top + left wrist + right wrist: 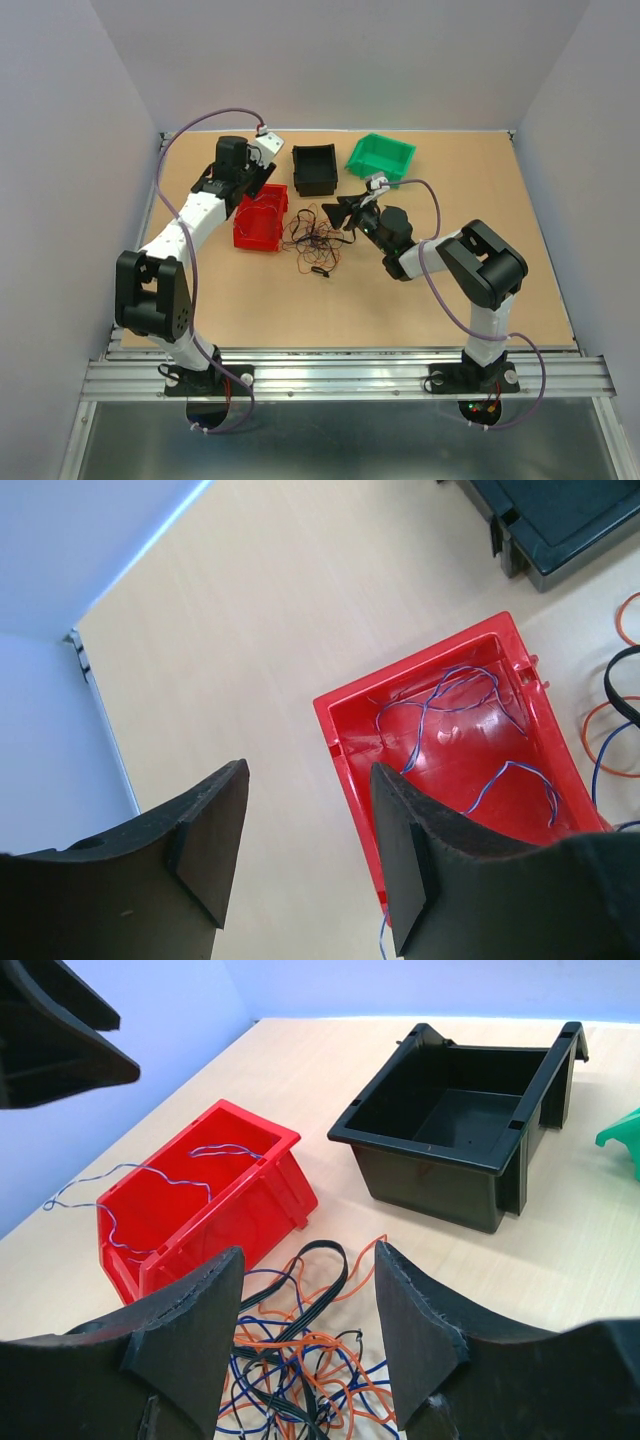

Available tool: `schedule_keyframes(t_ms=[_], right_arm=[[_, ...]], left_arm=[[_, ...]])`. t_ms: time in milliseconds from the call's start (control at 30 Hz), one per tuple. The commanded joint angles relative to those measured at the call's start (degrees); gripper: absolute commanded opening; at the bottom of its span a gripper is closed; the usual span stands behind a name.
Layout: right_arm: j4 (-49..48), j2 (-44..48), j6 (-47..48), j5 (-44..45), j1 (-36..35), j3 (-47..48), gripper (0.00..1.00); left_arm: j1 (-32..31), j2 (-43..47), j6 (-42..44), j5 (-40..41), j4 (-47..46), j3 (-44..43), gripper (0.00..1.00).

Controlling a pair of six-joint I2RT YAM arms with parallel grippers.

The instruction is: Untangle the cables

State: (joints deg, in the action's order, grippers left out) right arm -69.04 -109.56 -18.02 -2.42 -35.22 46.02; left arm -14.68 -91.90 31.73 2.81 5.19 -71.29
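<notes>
**Clerk:** Landmark item?

**Keeper:** Red open-topped plastic bin, on the tan wood-grain table. From overhead, the left arm covers part of its left rim.

**Clerk:** Contents?

**Keeper:** One hair-thin blue-purple wire, looped across the bin floor. One end runs over the wall and is lost behind a black finger in the left wrist view.

**Clerk:** The task's thing?

**Keeper:** Tangle of very thin orange, black, blue and red cables, lying on the table just right of the red bin. From overhead the single strands cannot be traced. The right wrist view cuts the heap off at its lower edge.

**Clerk:** Pincers?

**Keeper:** Left pincer: raised by the red bin's left wall, jaws well apart, nothing between them. Its tips are hard to pick out from overhead. Right pincer: over the tangle on the side away from the red bin, jaws spread wide, gripping nothing. Whether its tips touch a strand, I cannot tell.

**Clerk:** Remaining stock?

**Keeper:** Black rectangular plastic bin, behind and right of the red bin; the left wrist view shows only its corner. Green plastic bin, farther right of the red bin; the right wrist view clips it to a sliver.
</notes>
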Motion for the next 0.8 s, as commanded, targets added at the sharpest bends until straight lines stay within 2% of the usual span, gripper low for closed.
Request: schedule_keyframes(t_ms=[0,67,200,467,600,767], right_arm=[[-4.35,1.28,-0.08,-0.57,0.42,-0.93,0.6],[-4.27,1.28,-0.08,-0.57,0.51,-0.93,0.6],[-4.27,1.19,-0.35,-0.75,0.59,-0.93,0.6],[-4.35,0.4,-1.14,-1.28,0.51,-0.4,0.6],[-4.44,0.31,-1.14,-1.28,0.59,-0.4,0.6],[-4.44,0.49,-1.14,-1.28,0.59,-0.49,0.6]], left_arm=[[1.4,3.56,3.6,-6.05,2.96,0.45,0.63],[1.93,4.36,6.49,-8.51,5.78,0.27,0.63],[2.28,5.23,8.96,-8.17,12.02,0.88,0.62],[2.28,6.38,11.86,-10.98,16.95,3.0,0.56],[2.28,5.06,12.13,-12.12,18.01,2.21,0.52],[2.28,1.99,10.99,-9.93,16.0,1.68,0.52]])
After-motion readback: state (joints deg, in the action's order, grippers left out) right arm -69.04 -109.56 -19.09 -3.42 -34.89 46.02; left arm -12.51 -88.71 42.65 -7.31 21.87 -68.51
